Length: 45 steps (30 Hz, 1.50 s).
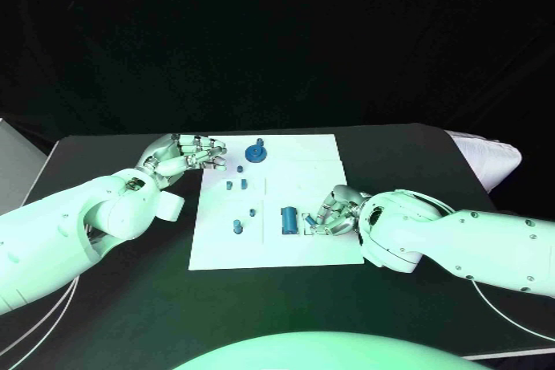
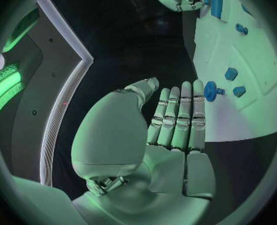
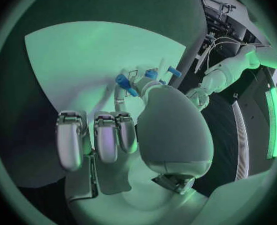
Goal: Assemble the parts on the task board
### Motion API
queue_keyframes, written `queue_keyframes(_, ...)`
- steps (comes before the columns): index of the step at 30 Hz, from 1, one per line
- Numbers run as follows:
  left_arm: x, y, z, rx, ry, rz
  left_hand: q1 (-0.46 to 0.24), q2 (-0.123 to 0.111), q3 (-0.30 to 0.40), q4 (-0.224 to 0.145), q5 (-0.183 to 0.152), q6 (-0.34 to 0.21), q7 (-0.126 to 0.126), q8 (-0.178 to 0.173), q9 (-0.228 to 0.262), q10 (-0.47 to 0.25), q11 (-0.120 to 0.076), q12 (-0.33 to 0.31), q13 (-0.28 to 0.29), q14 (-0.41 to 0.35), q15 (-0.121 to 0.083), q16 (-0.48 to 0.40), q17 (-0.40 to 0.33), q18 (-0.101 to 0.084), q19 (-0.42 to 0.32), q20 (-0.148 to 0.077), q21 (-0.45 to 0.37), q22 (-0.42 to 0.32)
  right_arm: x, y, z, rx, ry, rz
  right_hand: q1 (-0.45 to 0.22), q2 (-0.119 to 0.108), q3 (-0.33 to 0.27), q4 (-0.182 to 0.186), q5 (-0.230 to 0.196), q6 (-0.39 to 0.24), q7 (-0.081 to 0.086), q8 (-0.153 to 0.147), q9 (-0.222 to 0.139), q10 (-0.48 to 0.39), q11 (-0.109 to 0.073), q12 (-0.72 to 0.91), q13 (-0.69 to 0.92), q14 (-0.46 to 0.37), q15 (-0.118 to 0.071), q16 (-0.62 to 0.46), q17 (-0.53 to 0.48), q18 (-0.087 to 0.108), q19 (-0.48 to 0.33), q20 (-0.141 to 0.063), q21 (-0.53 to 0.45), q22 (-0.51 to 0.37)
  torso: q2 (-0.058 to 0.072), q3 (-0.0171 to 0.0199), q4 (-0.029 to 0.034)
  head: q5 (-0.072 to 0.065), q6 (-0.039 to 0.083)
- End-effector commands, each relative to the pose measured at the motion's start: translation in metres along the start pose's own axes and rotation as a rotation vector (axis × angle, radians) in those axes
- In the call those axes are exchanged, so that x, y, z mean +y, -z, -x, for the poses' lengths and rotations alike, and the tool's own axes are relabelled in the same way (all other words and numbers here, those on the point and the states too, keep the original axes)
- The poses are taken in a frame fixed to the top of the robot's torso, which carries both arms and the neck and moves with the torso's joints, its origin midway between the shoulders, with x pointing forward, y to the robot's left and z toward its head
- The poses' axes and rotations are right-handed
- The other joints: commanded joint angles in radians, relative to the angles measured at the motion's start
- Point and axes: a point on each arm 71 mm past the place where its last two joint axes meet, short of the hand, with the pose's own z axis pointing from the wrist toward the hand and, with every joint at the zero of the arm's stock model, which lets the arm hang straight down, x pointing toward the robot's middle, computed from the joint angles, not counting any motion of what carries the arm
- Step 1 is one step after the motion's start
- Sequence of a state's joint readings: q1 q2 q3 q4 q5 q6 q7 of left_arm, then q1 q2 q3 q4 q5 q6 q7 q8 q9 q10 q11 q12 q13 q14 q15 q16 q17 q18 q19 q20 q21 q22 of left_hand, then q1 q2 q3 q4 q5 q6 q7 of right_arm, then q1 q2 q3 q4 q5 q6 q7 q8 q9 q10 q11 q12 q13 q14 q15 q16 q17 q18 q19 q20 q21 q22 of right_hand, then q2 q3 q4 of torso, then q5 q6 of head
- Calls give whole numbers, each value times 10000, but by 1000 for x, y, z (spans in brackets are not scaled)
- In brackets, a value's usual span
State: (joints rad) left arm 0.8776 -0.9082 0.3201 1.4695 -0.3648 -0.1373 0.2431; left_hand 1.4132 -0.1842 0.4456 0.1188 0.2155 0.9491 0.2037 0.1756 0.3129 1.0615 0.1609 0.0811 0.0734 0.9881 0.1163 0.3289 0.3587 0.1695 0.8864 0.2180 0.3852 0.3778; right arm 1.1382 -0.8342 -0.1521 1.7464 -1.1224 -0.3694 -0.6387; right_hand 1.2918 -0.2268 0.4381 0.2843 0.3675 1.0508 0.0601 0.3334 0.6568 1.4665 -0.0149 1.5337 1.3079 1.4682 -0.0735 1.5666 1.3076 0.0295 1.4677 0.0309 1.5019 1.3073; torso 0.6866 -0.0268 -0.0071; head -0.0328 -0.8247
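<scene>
The task board (image 1: pixel 303 250), the white plate, lies in the middle of the head view on the black counter (image 1: pixel 104 157), its long axis running from the top of the frame toward the bottom. The right hand (image 1: pixel 333 212) sits at the board's right edge, lower centre of the frame, fingers curled down among the small pieces there; I cannot tell whether it grips one. Just to its left, near but apart from the fingertips, lies the blue cylinder (image 1: pixel 288 219), long axis pointing up the frame. The left hand (image 1: pixel 185 155) rests at the board's upper left corner, fingers bent with nothing seen in them; the round blue part (image 1: pixel 256 152) lies a little to its right, near the top edge. Smaller blue pegs (image 1: pixel 240 225) lie between the two hands. The right hand is plainly nearer the cylinder, so that reach looks short and sideways.
</scene>
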Motion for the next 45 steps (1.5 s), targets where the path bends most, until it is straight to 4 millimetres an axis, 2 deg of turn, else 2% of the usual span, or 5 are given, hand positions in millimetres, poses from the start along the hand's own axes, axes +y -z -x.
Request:
queue_keyframes(1,-1,-1,-3,238,95,-36,4,99,-6,70,-3,12,39,-33,-12,26,0,1,13,-1,5,-61,8,101,79,1,-68,-16,-1,-2,-2,87,-81,-129,-212,11,49,22,-112,37,-43,46,14,836,-33,-45,2377,1026,-71,42,2632,-159,883,-61,-29,2444,3,2,7,9,-18)
queue_keyframes(5,0,0,-3,241,90,-26,0,101,-8,77,-3,12,41,-36,-14,24,1,0,12,-2,6,-66,13,101,81,2,-73,-19,1,-3,-4,146,-81,-87,-442,7,21,39,-180,37,-35,52,29,839,-26,-42,2379,1026,-66,42,2632,-158,882,-58,-36,2444,4,6,-8,17,-30)
queue_keyframes(7,0,-1,-3,250,91,-25,0,101,-8,77,-3,12,41,-36,-14,24,1,0,12,-2,6,-66,13,101,81,2,-73,-19,3,-3,-5,177,-80,-42,-705,-57,-100,-2,287,42,-39,73,64,842,-21,-38,2382,1026,-61,42,2632,-158,883,-63,-36,2446,3,6,-9,18,-29)
queue_keyframes(8,0,-1,-3,256,91,-25,0,101,-8,77,-3,12,41,-36,-14,24,1,0,12,-2,6,-66,13,101,81,2,-73,-19,4,-3,-5,191,-79,-19,-773,-67,-144,8,319,41,-29,76,72,839,-21,-44,2379,1026,-64,42,2632,-158,882,-58,-42,2445,2,5,-8,18,-27)
queue_keyframes(45,0,0,-3,304,61,13,-5,132,-1,106,5,17,40,-45,-17,21,2,-2,11,-4,8,-83,30,99,90,3,-90,-29,7,-7,-6,144,-76,89,-1710,58,-752,68,-85,49,-9,62,99,849,2,-25,2393,1026,-43,42,2632,-146,871,-40,-112,2432,1,2,-13,47,-37)
